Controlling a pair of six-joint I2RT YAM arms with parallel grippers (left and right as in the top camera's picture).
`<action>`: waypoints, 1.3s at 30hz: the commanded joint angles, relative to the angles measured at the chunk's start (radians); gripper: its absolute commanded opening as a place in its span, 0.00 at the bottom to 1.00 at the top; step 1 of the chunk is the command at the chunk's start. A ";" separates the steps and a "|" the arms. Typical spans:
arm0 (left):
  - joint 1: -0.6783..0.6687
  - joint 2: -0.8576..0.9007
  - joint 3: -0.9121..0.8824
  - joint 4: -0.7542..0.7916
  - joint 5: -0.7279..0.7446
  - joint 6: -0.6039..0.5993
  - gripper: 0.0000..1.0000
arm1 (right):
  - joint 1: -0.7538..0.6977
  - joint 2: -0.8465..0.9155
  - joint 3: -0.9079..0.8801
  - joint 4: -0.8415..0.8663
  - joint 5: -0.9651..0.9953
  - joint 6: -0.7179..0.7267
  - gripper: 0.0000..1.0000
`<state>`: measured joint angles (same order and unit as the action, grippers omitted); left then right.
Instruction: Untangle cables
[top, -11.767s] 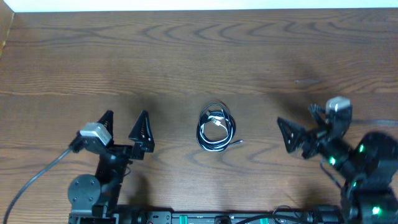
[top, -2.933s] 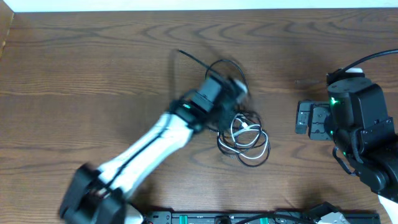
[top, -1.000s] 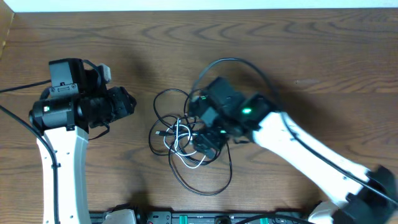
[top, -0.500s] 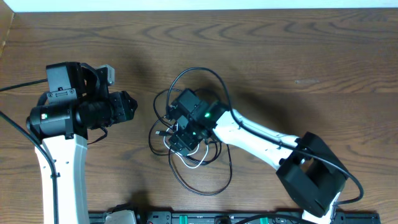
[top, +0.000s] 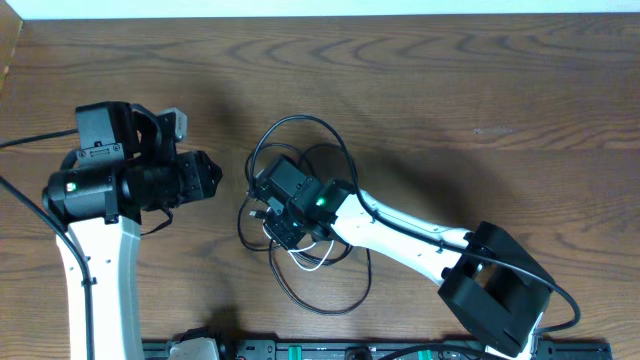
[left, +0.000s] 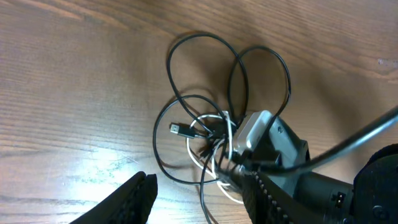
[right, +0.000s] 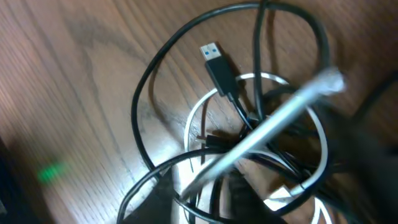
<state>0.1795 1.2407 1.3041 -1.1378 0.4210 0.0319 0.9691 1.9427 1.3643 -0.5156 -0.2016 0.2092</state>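
Observation:
The cables (top: 305, 258) lie in a tangle mid-table: black loops around a white cord (left: 193, 147), with a black USB plug (right: 214, 62) at the left edge. My right gripper (top: 285, 226) reaches in from the lower right and is down in the tangle. In the right wrist view its fingers (right: 199, 199) are still partly open and closing, with black strands (right: 140, 106) between them. My left gripper (top: 208, 178) hovers open to the left of the tangle, above the table, holding nothing. In the left wrist view (left: 199, 200) a black strand on the wood runs beneath its jaws.
The right arm's white link (top: 400, 225) crosses the table diagonally from its base (top: 495, 290) at the lower right. A wide black loop (top: 320, 303) spreads toward the front edge. A dark rail (top: 300, 350) runs along the front.
My right gripper has slid left over the tangle and its jaws are closing on black strands. The upper loops have shifted left with it. The left arm has moved a little sideways and lower.

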 joint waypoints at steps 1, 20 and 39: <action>-0.002 -0.008 0.009 -0.010 0.016 0.055 0.51 | 0.001 0.006 0.002 -0.016 0.033 0.023 0.01; -0.002 -0.008 0.009 -0.028 0.017 0.066 0.51 | -0.352 -0.330 0.420 -0.524 0.172 -0.001 0.01; -0.002 -0.008 0.009 -0.037 0.103 0.107 0.51 | -0.634 -0.455 0.488 -0.777 0.026 -0.069 0.60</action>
<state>0.1795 1.2407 1.3041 -1.1709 0.4465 0.0906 0.3153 1.4467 1.8881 -1.2583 -0.1131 0.1520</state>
